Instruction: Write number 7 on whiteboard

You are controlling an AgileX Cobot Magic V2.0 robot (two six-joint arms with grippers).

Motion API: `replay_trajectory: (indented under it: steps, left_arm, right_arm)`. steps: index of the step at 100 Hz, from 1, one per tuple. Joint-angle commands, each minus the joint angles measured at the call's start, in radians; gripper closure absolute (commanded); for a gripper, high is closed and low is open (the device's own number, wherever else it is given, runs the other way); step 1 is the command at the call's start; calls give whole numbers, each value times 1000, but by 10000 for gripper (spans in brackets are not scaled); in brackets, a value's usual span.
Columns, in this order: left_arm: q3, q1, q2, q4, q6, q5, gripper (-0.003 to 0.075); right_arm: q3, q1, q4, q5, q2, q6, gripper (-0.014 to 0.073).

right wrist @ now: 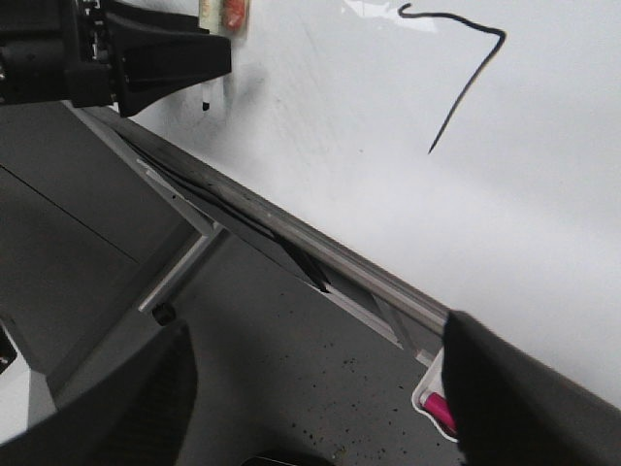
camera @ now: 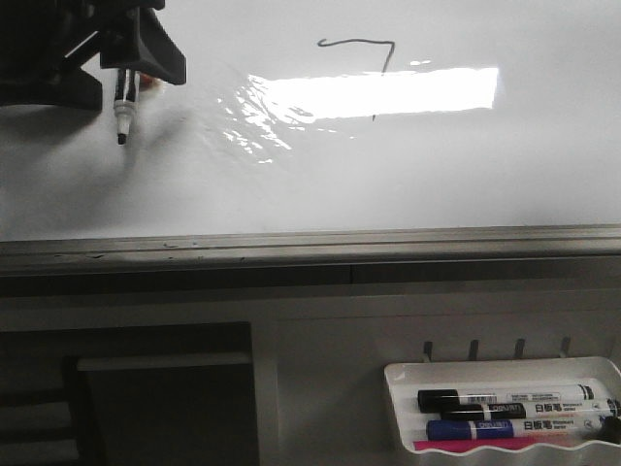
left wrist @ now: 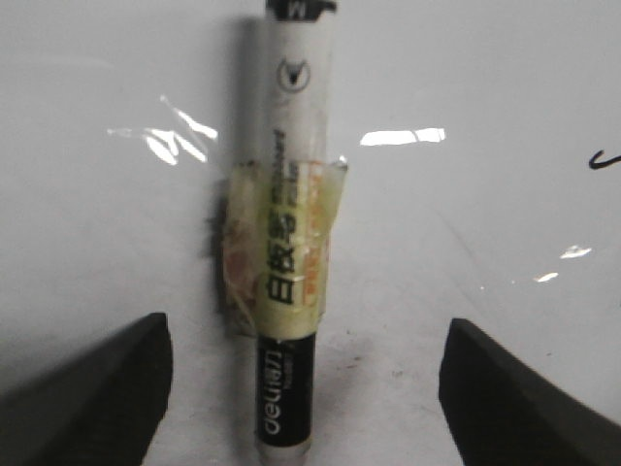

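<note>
The number 7 [camera: 359, 41] is drawn in thin dark line near the top middle of the whiteboard [camera: 437, 165], its downstroke crossing the bright glare; in the right wrist view the number 7 [right wrist: 468, 94] shows plainly. My left gripper [camera: 136, 58] is at the board's upper left. A black-and-white marker [camera: 122, 107] is between its open fingers, tip down by the board. In the left wrist view the tape-wrapped marker [left wrist: 286, 243] lies midway between the fingers, which stand wide apart without touching it; the left gripper [left wrist: 308, 335] is open. My right gripper [right wrist: 318, 330] is open and empty below the board.
A grey metal rail [camera: 310, 243] runs along the board's bottom edge. Below it at the right hangs a small white tray [camera: 408, 388] holding several markers [camera: 505, 408]. Its corner [right wrist: 427, 393] shows beside my right finger.
</note>
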Motion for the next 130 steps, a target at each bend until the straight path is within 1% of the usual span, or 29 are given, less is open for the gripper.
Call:
replay_trajectory:
  steps: [1,22,29,36,40,44,48,50,51,55,58,62,65,67,70,83,99,115,130]
  left_arm:
    - [-28,1,-78,63,3,-22,171]
    - [-19,1,-247,161,3,11,174]
    - [-19,1,-305,195,3,25,174]
    - [-19,1,-361,218,3,44,174]
    - [-19,1,-388,230,3,53,179]
    - [-19,1,-424,239,3,61,206]
    - [-19,1,-451,252,3,70,265]
    - [-19,1,-459,263,3,74,286]
    - [-19,1,-468,271,3,76,297]
    - [-19,1,-494,286,3,88,392]
    - [-19,1,-511,297,3,95,438]
    - [-17,1,-535,305,3,111,555]
    - [-17,1,-550,313,3,122,607]
    - [-17,1,-562,315,3,130,677]
    - [-12,1,-576,318,3,135,743]
    - [51,1,-651,321,5,121,741]
    - [204,1,-771,321,11,-1,741]
    - [366,1,-945,321,11,-95,741]
    - [465,1,-1100,313,11,-103,741]
  right_arm:
    - [-23,-9,53,-26,-22,-14,125]
    - [-23,-9,98,-84,-59,-13,129]
    - [-23,-9,114,-115,-82,-13,176]
    - [-23,-9,119,-146,-111,-13,269]
    - [-23,-9,119,-162,-127,-13,344]
    - [-21,-9,122,-183,-145,-13,429]
    - [-13,-9,126,-206,-162,-13,520]
    - [-10,-9,126,-220,-174,-13,552]
    - [-6,-9,126,-225,-183,-13,584]
    - [12,-9,126,-261,-206,-13,666]
    - [27,-9,132,-287,-232,-13,659]
    - [53,-9,139,-323,-260,-13,656]
    - [74,-9,146,-346,-289,-13,655]
    - [92,-9,151,-365,-302,-13,656]
    - [116,-9,153,-389,-335,-17,656]
    - [240,-9,153,-476,-473,-70,656]
    - [390,-9,153,-535,-679,-99,657]
    - [521,-9,153,-571,-883,-99,657]
    - [615,-9,149,-591,-1002,-99,657]
